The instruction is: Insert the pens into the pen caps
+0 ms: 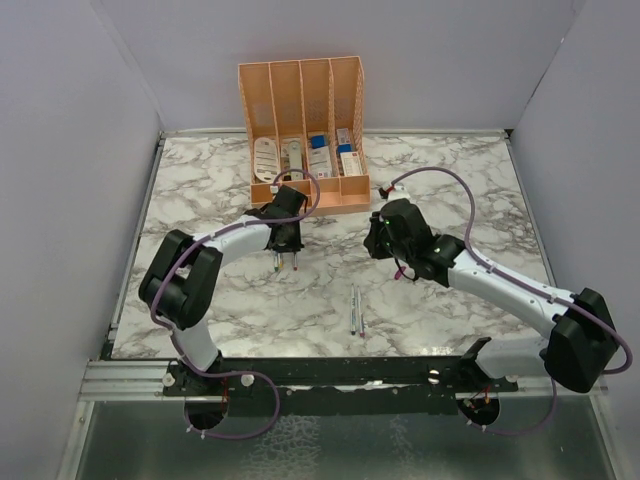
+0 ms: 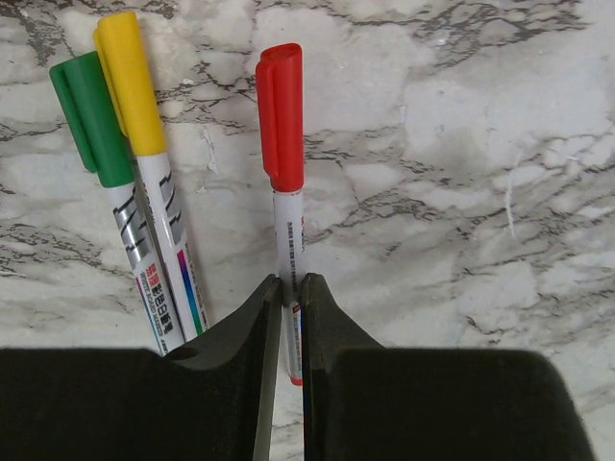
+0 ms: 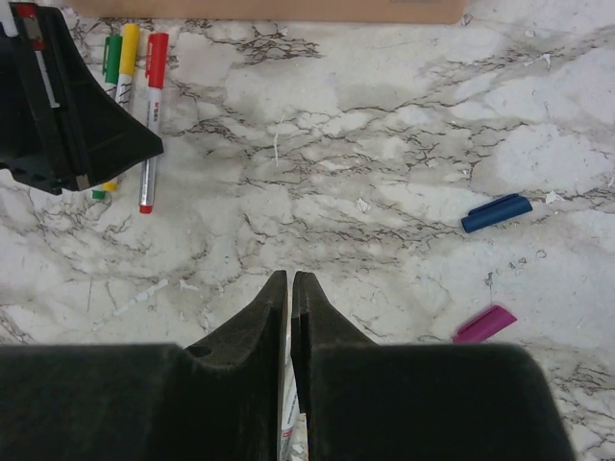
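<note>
My left gripper (image 2: 291,284) pinches the red pen (image 2: 280,125) by its white barrel, fingers pressed tight on it, with the red cap pointing to twelve o'clock in my left wrist camera. At ten o'clock from those fingertips lie the yellow pen (image 2: 135,96) and the green pen (image 2: 91,125), both capped and touching side by side. Only the overhead camera shows the pair of pens (image 1: 356,310) lying parallel between my two arms, too small to tell whether they are capped. It also shows the peach organizer (image 1: 290,90) at twelve o'clock. My right gripper (image 3: 290,279) is closed on nothing; a printed pen (image 3: 285,423) lies on the table beyond it. Just a sliver of white barrel shows between the fingers; the rest is hidden, so I cannot tell its tip colour. Only the right wrist camera finds both loose caps. The blue cap (image 3: 495,213) is at two o'clock from my fingertips and the purple cap (image 3: 483,325) at three o'clock, its lower end tucked behind my finger. They lie apart. The table (image 1: 450,200) is white marble with grey veins, boxed in by plain grey walls (image 1: 80,100).
</note>
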Controlling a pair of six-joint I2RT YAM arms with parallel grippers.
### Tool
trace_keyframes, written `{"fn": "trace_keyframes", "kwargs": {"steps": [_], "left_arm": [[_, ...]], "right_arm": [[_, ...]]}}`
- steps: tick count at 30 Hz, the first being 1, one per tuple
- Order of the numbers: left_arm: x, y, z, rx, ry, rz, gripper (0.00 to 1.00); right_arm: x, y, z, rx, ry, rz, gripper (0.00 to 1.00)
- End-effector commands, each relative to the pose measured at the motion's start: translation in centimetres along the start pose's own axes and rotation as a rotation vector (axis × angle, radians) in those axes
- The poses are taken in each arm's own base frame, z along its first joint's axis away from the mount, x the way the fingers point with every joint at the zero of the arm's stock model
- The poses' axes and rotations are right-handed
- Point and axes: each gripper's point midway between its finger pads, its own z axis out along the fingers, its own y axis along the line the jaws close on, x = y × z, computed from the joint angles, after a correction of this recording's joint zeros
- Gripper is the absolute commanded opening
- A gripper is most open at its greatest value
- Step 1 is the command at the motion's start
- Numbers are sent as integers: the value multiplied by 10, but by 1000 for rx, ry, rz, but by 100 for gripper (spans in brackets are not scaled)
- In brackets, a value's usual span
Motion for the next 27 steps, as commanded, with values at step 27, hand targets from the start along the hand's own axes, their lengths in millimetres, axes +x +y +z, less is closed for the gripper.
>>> {"fn": "trace_keyframes", "kwargs": {"steps": [27], "left_arm": [[-34, -2, -16, -20, -52, -6, 36]], "right_arm": [[-4, -1, -7, 5, -23, 21, 7]]}}
